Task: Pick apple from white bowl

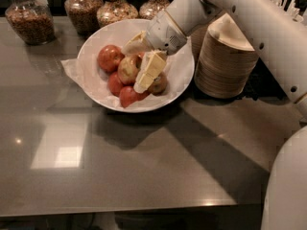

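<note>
The white bowl (103, 35), lined with crinkled white paper, stands at the back middle of the dark table. It holds several apples. The golden-yellow apple with red blush (127, 69) lies in the middle. A solid red apple (109, 57) lies to its left, and others lie in front of it. My gripper (133, 68) reaches down into the bowl from the upper right. It is open, with one cream finger (135, 45) behind the apple and the other finger (149, 71) at its right side. That finger partly hides another apple (160, 84).
A tall stack of beige paper bowls (224, 59) stands just right of the white bowl, under my arm. Several glass jars of food (30, 17) line the back edge. The table's front edge (120, 211) runs along the bottom.
</note>
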